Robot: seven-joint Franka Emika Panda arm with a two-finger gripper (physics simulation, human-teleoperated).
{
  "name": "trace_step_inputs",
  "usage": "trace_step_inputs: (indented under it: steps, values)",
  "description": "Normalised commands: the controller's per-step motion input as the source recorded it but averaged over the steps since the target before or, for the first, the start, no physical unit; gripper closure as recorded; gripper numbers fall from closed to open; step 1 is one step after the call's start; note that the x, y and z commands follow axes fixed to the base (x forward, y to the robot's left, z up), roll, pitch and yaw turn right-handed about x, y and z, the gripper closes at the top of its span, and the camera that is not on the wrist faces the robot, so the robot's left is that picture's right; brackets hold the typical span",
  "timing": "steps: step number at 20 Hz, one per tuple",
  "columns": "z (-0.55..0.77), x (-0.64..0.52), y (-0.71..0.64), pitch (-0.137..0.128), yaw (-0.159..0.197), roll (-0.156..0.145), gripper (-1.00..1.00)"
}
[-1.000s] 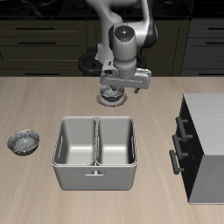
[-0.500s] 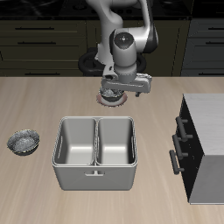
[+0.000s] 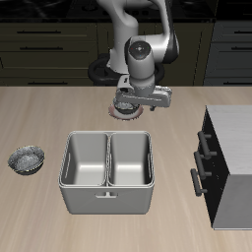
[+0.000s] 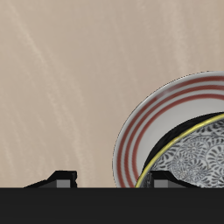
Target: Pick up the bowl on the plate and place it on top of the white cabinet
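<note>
Jaws spread astride the bowl (image 4: 194,156) rim on the plate (image 4: 149,122) — sink slightly, pinch firmly, then lift straight.

No words, letters or numbers to read anywhere. Plate (image 4: 149,122): only red ring lines on rim, no writing. Bowl (image 4: 194,157): only speckled swirls, no label. White cabinet (image 3: 234,148): plain, no sign. Metal basin (image 3: 107,172): plain, no brand. Counter (image 3: 49,113): bare wood look, no marks.
</note>
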Motion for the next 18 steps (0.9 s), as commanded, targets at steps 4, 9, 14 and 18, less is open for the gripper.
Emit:
trace_step_inputs:
  steps: [4,9,14,18]
  values:
    - [0.06,-0.02,0.03,-0.017,-0.017,0.012,1.0]
    - [0.09,-0.04,0.04,-0.021,-0.008,0.01,1.0]
    - [0.08,-0.02,-0.02,-0.024,0.033,-0.024,1.0]
    - [0.2,-0.01,0.01,-0.036,0.058,-0.014,1.0]
